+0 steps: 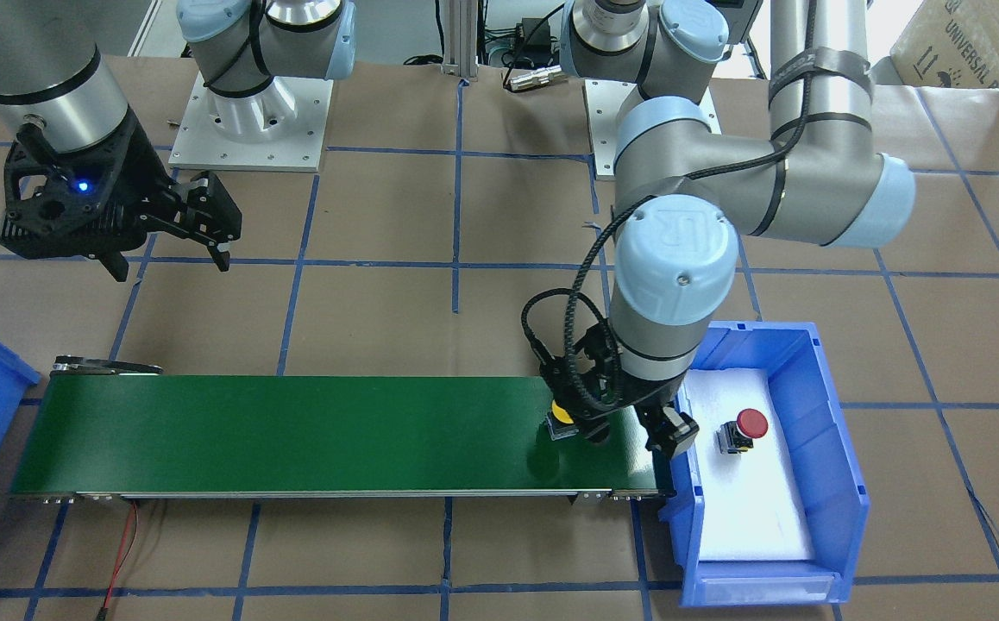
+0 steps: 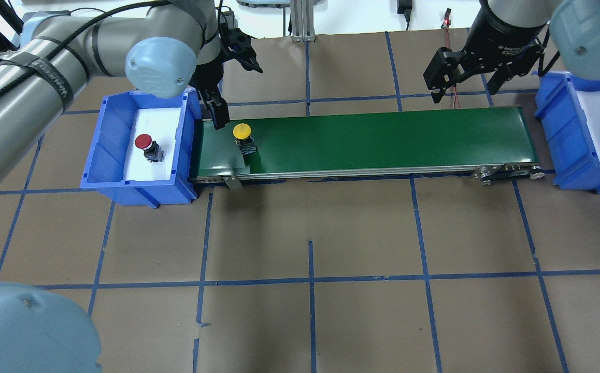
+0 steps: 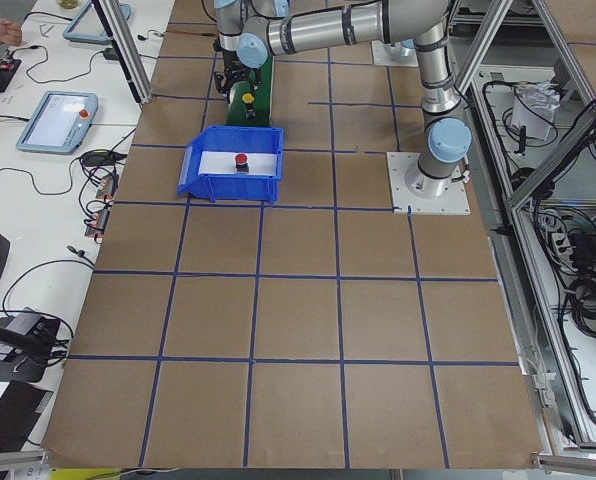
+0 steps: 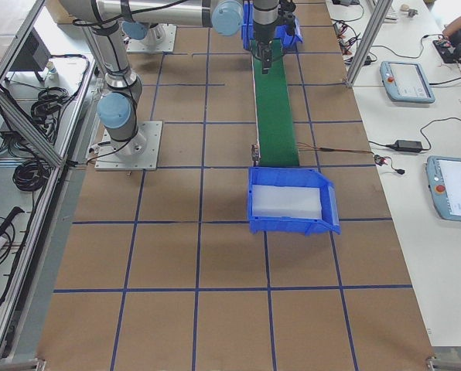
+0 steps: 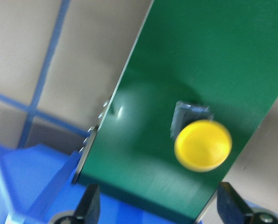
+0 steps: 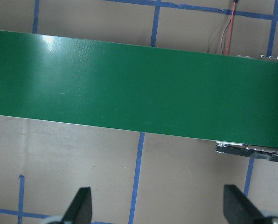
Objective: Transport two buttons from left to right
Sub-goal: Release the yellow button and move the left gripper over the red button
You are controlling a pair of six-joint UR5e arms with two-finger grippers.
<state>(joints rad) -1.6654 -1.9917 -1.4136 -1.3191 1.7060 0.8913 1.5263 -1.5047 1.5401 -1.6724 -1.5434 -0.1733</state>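
now the yellow button (image 2: 242,132) stands on the green belt (image 2: 383,140), close to the belt's left end, cap up on its dark square base. the left claw (image 5: 160,207) hangs above it with its fingers spread wide, gripping nothing; in the left wrist view the yellow cap sits ahead of the two fingertips and clear of both. in the overhead view one finger points down near the belt's left end, just beside the wall of the left blue bin (image 2: 103,155).

the red button (image 2: 144,142) is inside that left bin, resting on the white liner (image 2: 160,122) that covers the bin's floor, well apart from the walls.

the right claw (image 2: 463,88) is also open and holds nothing. it hovers above the brown desk (image 2: 310,233) near the right end of the belt, on the belt's far side in the overhead view. its wrist camera looks down on a bare stretch of green belt and the blue tape lines of the desk.

the right blue bin (image 2: 569,171) sits just beside the belt's right end, with a white liner in it too.
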